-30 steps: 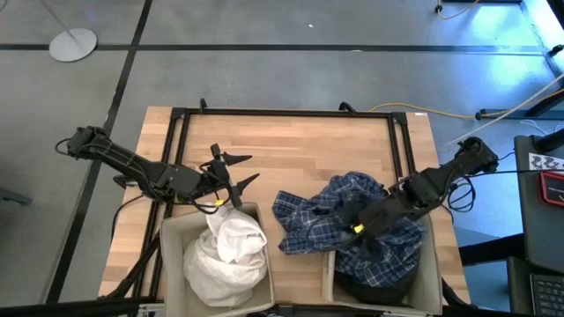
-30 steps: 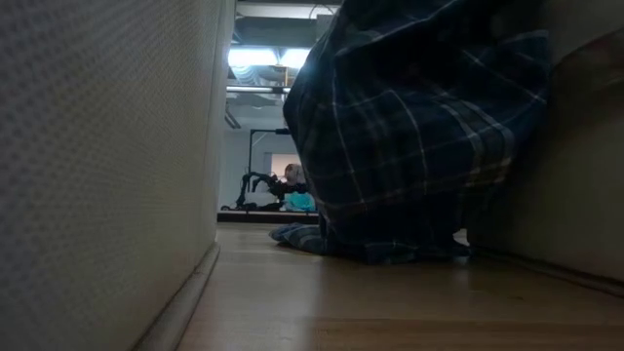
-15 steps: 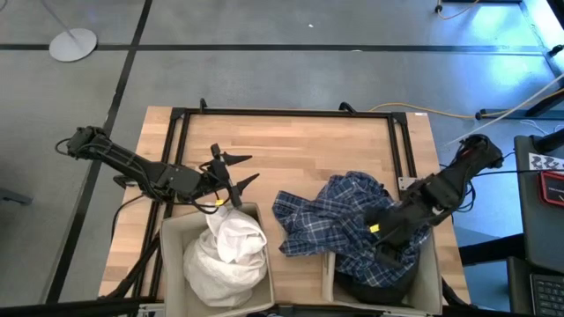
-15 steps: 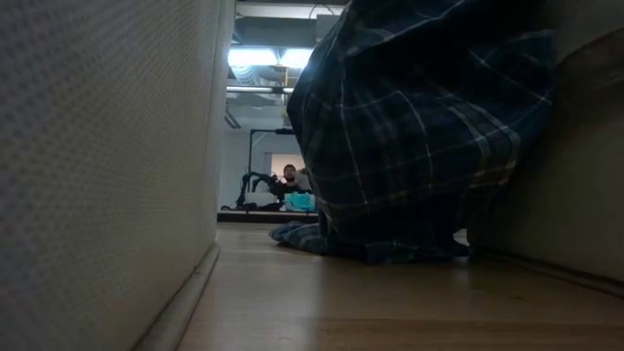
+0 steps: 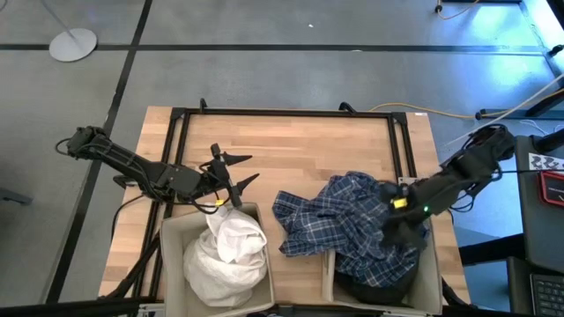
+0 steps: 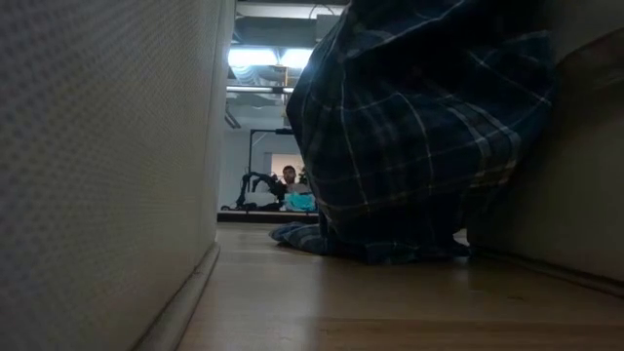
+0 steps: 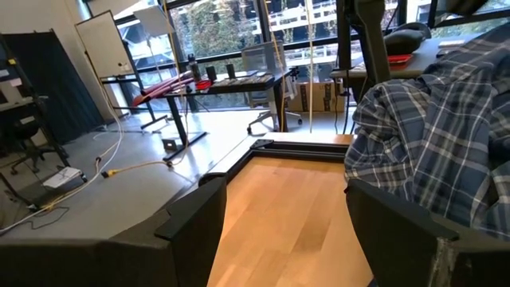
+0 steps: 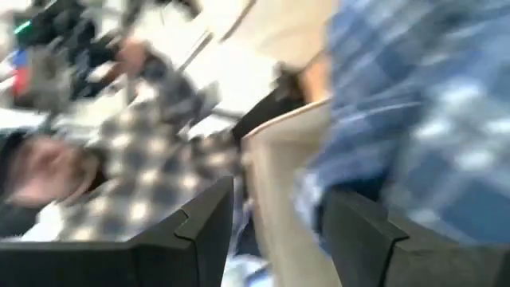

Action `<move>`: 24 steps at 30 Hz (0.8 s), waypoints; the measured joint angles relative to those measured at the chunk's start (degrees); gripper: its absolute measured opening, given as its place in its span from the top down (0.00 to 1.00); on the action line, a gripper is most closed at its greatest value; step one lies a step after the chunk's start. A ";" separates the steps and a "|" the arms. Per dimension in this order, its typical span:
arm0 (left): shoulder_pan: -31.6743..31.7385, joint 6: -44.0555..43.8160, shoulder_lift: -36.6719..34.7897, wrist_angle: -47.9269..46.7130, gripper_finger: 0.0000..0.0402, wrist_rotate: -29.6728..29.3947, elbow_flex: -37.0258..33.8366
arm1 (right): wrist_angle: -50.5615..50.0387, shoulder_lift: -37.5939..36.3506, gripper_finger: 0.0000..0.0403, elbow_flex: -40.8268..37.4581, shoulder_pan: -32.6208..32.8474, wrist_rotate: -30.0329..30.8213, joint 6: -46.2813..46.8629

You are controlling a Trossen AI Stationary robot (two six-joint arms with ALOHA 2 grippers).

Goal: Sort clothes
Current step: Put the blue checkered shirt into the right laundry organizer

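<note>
The blue-and-white plaid shirt lies draped over the left wall of the right beige box. Part of it is on the table and part in the box; it fills much of the low view. A dark garment lies under it in that box. The white garment is heaped in the left beige box. My right gripper is open over the right box beside the shirt. My left gripper is open and empty, just beyond the left box.
A black metal frame runs around the far half of the wooden table, where there is bare wood. Between the boxes a strip of table shows. Beyond the table's right edge stand cables and equipment.
My right gripper has drawn back from the middle of the plaid shirt toward the table's right edge, and now stands over the right box. The shirt stays draped over the box wall, almost unmoved.
</note>
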 joint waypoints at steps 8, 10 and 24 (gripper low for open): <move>0.00 0.04 0.00 0.00 0.37 0.00 0.00 | -22.59 1.59 0.54 0.00 -0.04 16.38 -3.03; 0.00 0.04 0.00 0.02 0.37 0.00 0.00 | -26.51 2.09 0.54 -0.06 -0.04 17.91 -3.10; 1.84 -0.48 0.22 0.33 0.37 -0.02 0.02 | -20.88 1.64 0.54 17.05 -0.04 27.51 -12.76</move>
